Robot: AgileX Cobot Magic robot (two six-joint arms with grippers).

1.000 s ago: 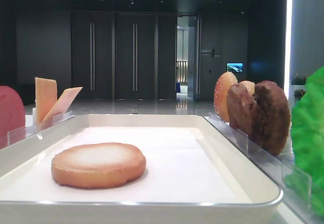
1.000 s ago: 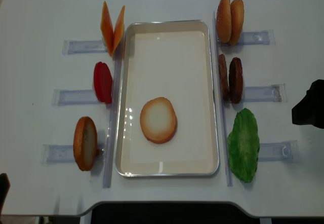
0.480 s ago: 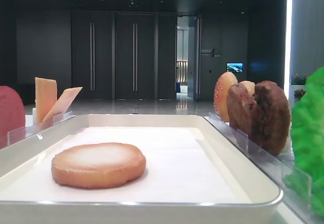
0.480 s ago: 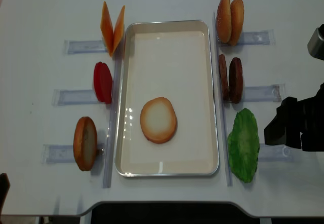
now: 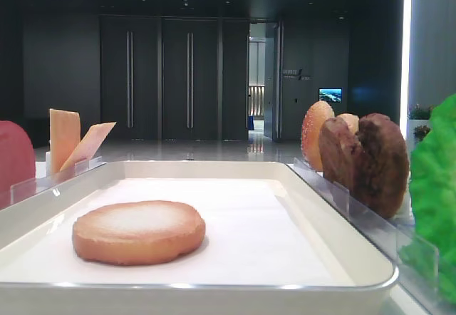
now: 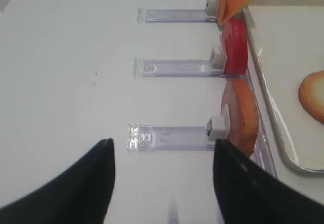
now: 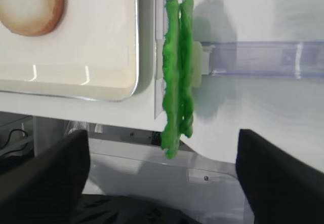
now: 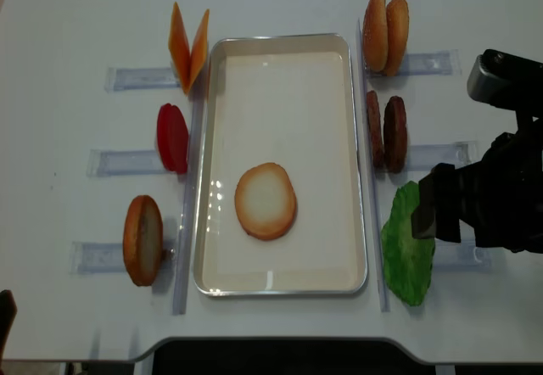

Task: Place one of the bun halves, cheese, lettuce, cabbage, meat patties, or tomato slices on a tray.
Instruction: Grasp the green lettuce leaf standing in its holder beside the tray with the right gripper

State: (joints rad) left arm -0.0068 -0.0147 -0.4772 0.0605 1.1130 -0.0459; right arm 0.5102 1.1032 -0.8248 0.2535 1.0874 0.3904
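Bright, even overhead light washes the white table (image 8: 68, 27) and leaves only soft, pale shadows. Small glare streaks sit on the tray (image 8: 204, 248) rim. The low view's hall behind is dim; both wrist views show dark, blurred fingers (image 7: 45, 178) at the bottom edge.

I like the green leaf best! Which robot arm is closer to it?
The right. Its gripper hangs just over the lettuce, jaws open. The left gripper waits far across the tray, by a bun half.
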